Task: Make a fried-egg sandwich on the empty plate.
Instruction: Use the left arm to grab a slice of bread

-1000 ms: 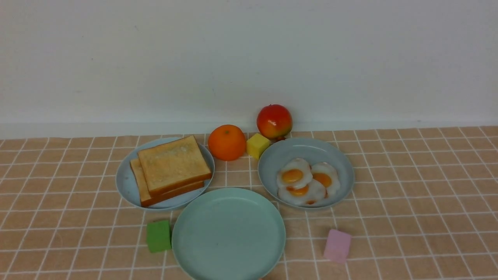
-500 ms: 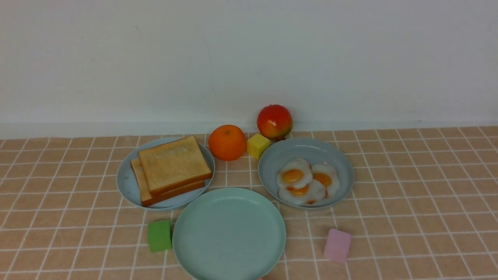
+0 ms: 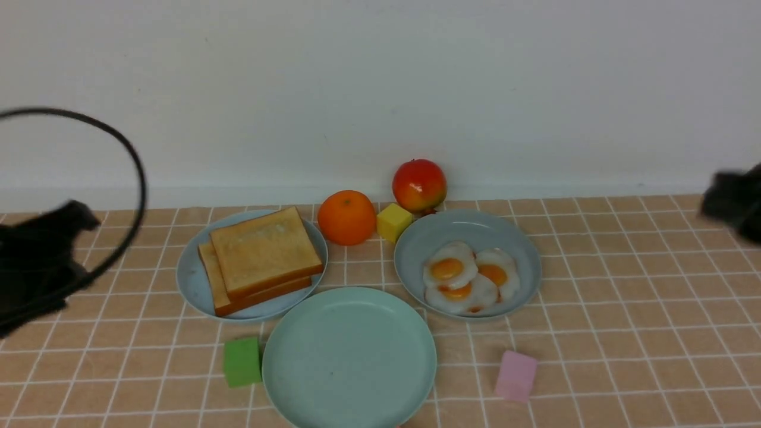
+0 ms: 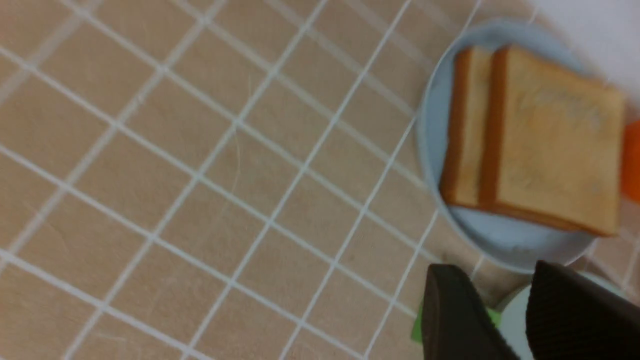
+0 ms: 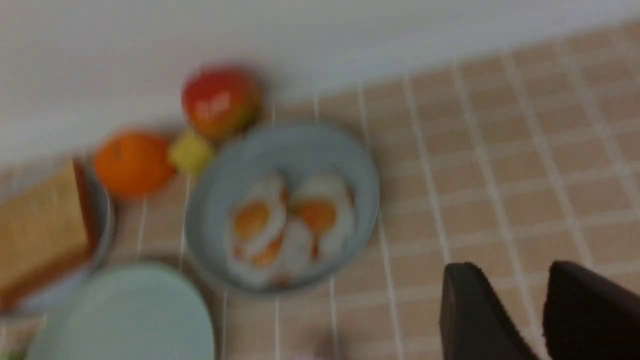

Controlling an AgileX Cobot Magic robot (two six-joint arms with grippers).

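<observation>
Our left gripper (image 4: 494,280) hung with its two dark fingers apart and nothing between them, well off to the left of the mint-green plate (image 3: 349,362). Our right gripper (image 5: 510,280) was likewise parted and empty, well off to that plate's right. The plate itself lay bare. Behind it and to the left, two toast slices (image 3: 264,252) sat stacked, slightly offset, on a light blue plate (image 3: 191,279). Behind it and to the right, three overlapping fried eggs (image 3: 467,276) lay in a grey-blue plate (image 3: 440,235). We judged the toast thick, light and fairly stiff, best pinched across the top slice's opposite crust edges. The eggs looked thin, glossy and probably slippery, so we would take the uppermost by its white rim, clear of the yolk.
</observation>
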